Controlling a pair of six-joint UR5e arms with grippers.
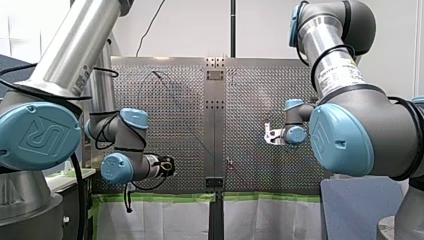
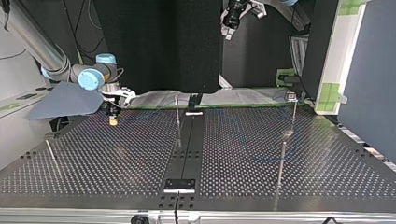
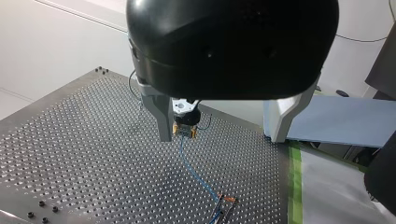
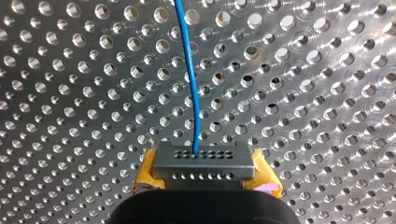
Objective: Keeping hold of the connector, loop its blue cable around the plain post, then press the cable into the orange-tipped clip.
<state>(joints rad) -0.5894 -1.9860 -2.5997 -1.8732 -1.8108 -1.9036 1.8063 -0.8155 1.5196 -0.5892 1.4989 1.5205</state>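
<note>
Top view: logged the perforated table [image 2: 116,158] spanning the scene, with my left gripper [image 2: 228,29] up high, well clear of it. Saw, in the left wrist view, its fingers [image 3: 163,119] spread wide apart on nothing, and in the right wrist view my right gripper [image 4: 205,176] close over the table, yellow pads [image 4: 147,170] clamped on the connector [image 4: 204,161]. Traced the blue cable [image 4: 190,84] from the connector, gently curved over the holes, down beside the orange-tipped clip [image 3: 227,200].

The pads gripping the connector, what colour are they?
Yellow pads, seen best in the right wrist view, clamped on the grey connector.
</note>
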